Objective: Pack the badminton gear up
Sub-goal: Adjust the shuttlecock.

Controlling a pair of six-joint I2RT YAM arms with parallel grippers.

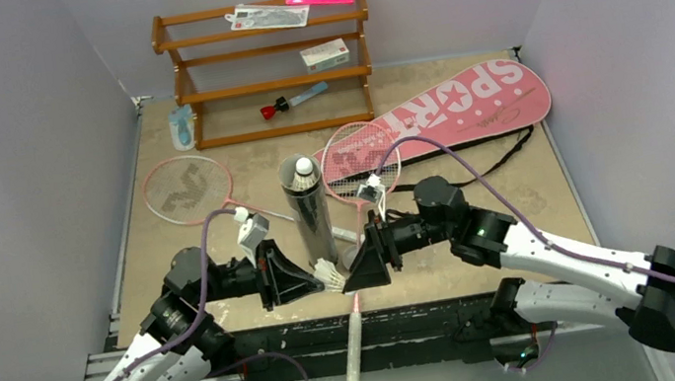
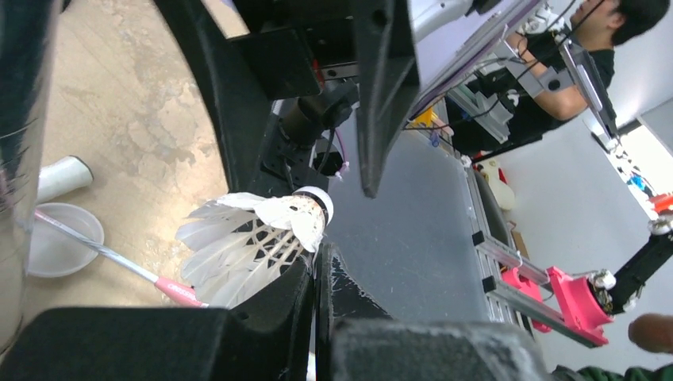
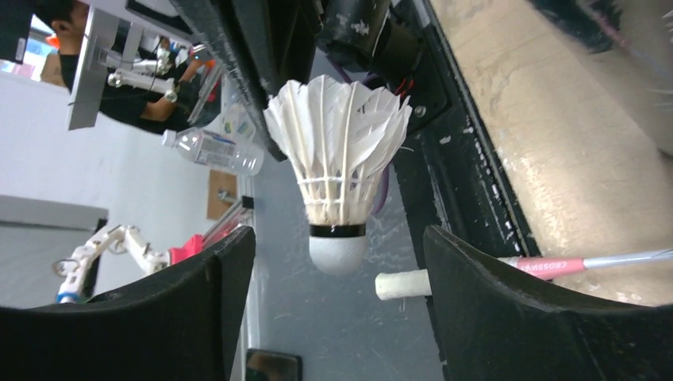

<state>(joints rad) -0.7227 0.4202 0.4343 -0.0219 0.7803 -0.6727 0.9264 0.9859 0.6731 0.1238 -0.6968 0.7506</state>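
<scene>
We find the left gripper (image 2: 317, 274) closed. Its fingers pinch the feather skirt of a white shuttlecock (image 2: 252, 238), which hangs clear of the table (image 1: 516, 215) with its cork pointing toward the right arm. The right gripper (image 3: 340, 238) stands wide: its fingers (image 3: 167, 317) flank the cork with a gap on each side and touch nothing. From overhead, the two grippers face each other tip to tip at the table's near edge, with the shuttlecock between them.

- **12 o'clock, near:** the black tube (image 1: 309, 216) stands upright with its mouth open. A second shuttlecock (image 1: 305, 168) sits in the top, cork uppermost.
- **6 o'clock:** the white handle of one pink-framed racket (image 1: 360, 169) overhangs the near edge. Its head lies at 1 o'clock, just beside the tube, and overlaps the narrow end of the pink SPORT bag (image 1: 465, 101).
- **2 o'clock:** the bag lies flat.
- **10 o'clock:** the other racket (image 1: 186, 187) lies flat, its shaft running toward the tube's base.
- **12 o'clock, far:** a wooden rack (image 1: 269, 85) stands against the wall. It carries a small white box (image 1: 324, 54) on a middle shelf and a red-capped blue tool (image 1: 291, 102) on the lowest level.
</scene>
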